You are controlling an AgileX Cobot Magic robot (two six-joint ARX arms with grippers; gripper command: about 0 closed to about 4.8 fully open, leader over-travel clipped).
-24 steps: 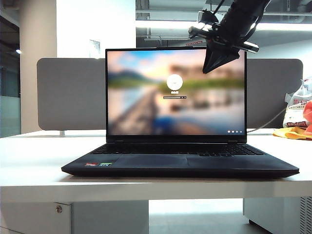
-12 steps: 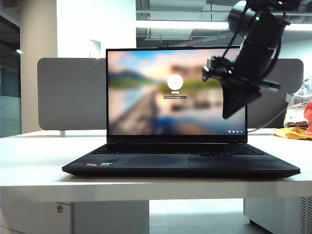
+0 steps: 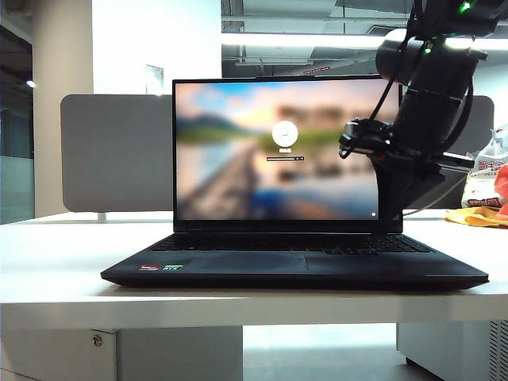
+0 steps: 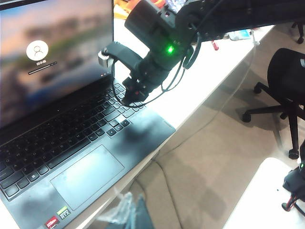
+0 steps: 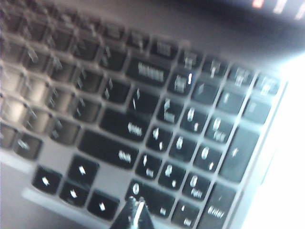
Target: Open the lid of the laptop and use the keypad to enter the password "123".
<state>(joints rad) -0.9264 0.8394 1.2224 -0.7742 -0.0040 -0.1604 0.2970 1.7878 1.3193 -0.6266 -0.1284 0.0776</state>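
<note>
Right gripper (image 5: pixel 135 210), clenched and empty, hovers over the keypad (image 5: pixel 190 152) at the laptop's (image 3: pixel 294 266) three o'clock; left gripper is out of view, clenched.

White table, exterior view.
The table (image 3: pixel 55 270) carried the open laptop (image 3: pixel 294 266) near its front edge; orange-yellow cloth (image 3: pixel 476 217) and a printed plastic bag (image 3: pixel 484 178) lay at the far right.
</note>
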